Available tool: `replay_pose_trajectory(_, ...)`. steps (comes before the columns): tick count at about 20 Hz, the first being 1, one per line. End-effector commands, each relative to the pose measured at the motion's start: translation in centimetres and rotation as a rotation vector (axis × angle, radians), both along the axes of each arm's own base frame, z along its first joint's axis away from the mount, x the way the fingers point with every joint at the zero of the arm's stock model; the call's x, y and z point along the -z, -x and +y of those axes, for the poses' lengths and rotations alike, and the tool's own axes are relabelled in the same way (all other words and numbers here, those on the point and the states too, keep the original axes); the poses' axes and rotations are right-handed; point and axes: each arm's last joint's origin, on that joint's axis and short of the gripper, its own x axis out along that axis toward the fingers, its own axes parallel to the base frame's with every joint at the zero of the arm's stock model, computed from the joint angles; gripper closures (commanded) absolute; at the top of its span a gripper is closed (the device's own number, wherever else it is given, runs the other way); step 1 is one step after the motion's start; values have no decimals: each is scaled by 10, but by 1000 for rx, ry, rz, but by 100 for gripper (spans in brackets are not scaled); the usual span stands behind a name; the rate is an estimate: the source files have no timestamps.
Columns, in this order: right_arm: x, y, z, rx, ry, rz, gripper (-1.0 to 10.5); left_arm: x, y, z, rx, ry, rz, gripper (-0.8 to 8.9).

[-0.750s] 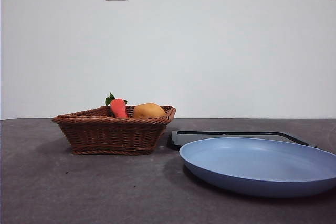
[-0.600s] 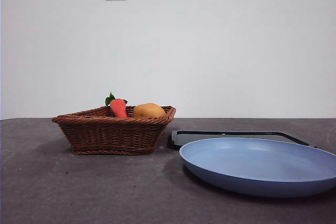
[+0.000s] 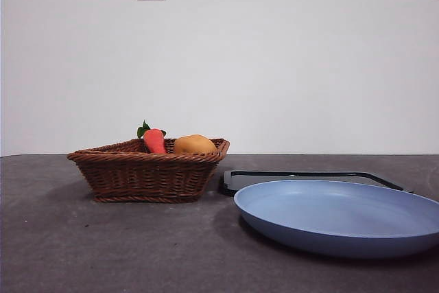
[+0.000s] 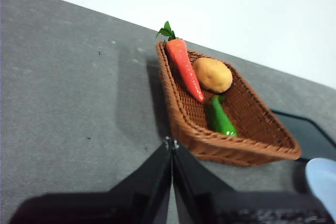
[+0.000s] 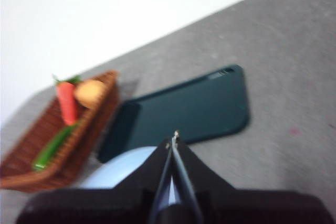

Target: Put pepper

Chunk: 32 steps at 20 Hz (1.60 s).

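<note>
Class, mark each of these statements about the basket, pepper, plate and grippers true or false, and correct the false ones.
1. The pepper lies inside the basket. True.
2. The carrot lies on the blue plate. False: it is in the basket, beside the pepper; nothing shows on the plate.
3. The left gripper holds the pepper. False: its jaws are shut on nothing, short of the basket.
4. A dark board lies between basket and plate in the right wrist view. True.
5. The right gripper has its jaws wide open. False: they are shut.
</note>
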Motion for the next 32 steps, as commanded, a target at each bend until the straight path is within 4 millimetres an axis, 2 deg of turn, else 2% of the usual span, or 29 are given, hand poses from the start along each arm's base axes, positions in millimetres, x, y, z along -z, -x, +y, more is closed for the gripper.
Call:
replay_pose_trajectory(1, -24, 2, 1, -34, -34, -41, 941, -19, 5, 0, -1, 35, -23, 806)
replay_pose_trajectory(8, -71, -3, 2, -74, 32, 26, 941, -56, 9, -2, 75, 40, 23, 806)
replay_pose_trajectory(16, -116, -12, 7, -239, 198, 254, 941, -96, 0, -7, 306, -61, 136, 807)
replay_pose_trajectory(20, -127, -15, 8, -307, 302, 367, 941, -108, -6, -9, 396, -104, 205, 807)
replay_pose_trajectory(24, -129, -16, 9, -391, 383, 518, 941, -114, -8, -9, 457, -159, 298, 807)
replay_pose_trajectory(28, -128, -17, 10, -398, 386, 537, 932, -117, -8, -9, 463, -166, 313, 802)
replay_pose_trajectory(29, -128, -17, 10, -397, 386, 536, 921, -116, -8, -9, 463, -165, 314, 776)
replay_pose_trajectory(32, -127, -18, 10, -396, 381, 543, 673, -117, -8, -9, 451, -145, 323, 475)
